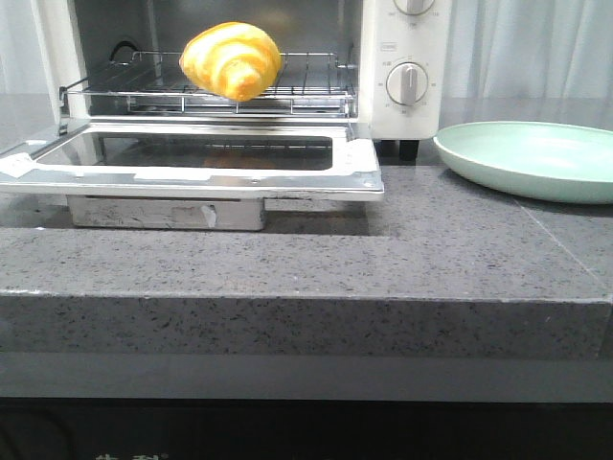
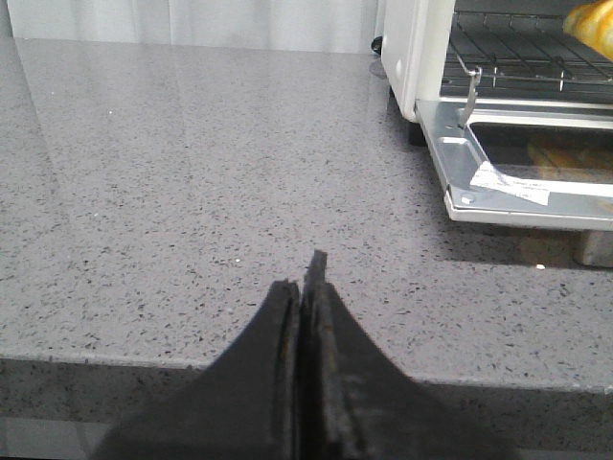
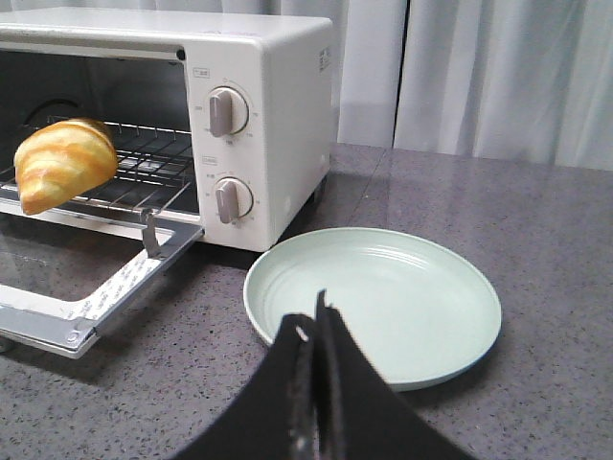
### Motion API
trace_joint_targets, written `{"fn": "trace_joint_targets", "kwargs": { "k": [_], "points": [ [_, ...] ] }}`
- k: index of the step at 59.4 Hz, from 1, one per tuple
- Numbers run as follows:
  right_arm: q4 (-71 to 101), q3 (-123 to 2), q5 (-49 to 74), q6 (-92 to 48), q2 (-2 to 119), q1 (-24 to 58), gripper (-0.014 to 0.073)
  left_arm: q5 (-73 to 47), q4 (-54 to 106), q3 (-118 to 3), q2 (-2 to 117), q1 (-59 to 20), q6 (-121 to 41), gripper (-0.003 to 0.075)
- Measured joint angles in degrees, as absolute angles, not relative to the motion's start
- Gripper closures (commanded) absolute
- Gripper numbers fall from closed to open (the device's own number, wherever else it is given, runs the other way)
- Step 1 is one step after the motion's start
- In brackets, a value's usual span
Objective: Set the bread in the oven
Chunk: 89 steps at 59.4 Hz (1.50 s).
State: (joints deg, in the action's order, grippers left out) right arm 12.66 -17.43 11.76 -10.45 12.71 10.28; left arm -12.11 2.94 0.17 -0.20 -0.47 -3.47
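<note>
The golden-yellow bread (image 1: pixel 232 60) lies on the wire rack (image 1: pixel 306 84) inside the cream-white oven (image 1: pixel 407 57), near the rack's front edge. The oven's drop-down door (image 1: pixel 192 163) lies open and flat. The bread also shows in the right wrist view (image 3: pixel 65 163) and partly in the left wrist view (image 2: pixel 594 27). My left gripper (image 2: pixel 305 286) is shut and empty over the counter, left of the oven. My right gripper (image 3: pixel 311 321) is shut and empty in front of the plate. Neither gripper shows in the front view.
A pale green plate (image 1: pixel 536 158) sits empty on the grey speckled counter (image 1: pixel 287 268), right of the oven; it also shows in the right wrist view (image 3: pixel 374 307). The open door overhangs the counter. White curtains hang behind.
</note>
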Motion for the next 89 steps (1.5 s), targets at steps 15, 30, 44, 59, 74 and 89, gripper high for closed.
{"fn": "trace_joint_targets", "kwargs": {
  "k": [15, 30, 44, 59, 74, 89],
  "points": [
    [11.9, -16.08, 10.73, -10.45, 12.71, 10.17, 0.0654, -12.11, 2.94, 0.17, -0.2, -0.47, -3.47, 0.0741],
    [11.67, -3.72, 2.21, -10.45, 8.59, 2.53, 0.0654, -12.11, 2.94, 0.17, -0.2, -0.47, -3.47, 0.0741],
    [11.67, 1.56, 4.89, -10.41, 1.65, 0.9, 0.0654, -12.11, 2.94, 0.17, -0.2, -0.42, -3.47, 0.0741],
    [11.56, 1.56, 7.98, -10.41, -0.53, 0.9, 0.0654, -12.11, 2.94, 0.17, -0.2, -0.42, -3.47, 0.0741],
    [11.56, 1.56, 8.33, -10.41, -0.53, 0.9, 0.0654, -12.11, 2.94, 0.17, -0.2, -0.42, -3.47, 0.0741],
    [11.56, 1.56, 8.33, -10.32, -0.53, 0.9, 0.0654, -12.11, 2.94, 0.17, -0.2, -0.42, -3.47, 0.0741]
  ]
}}
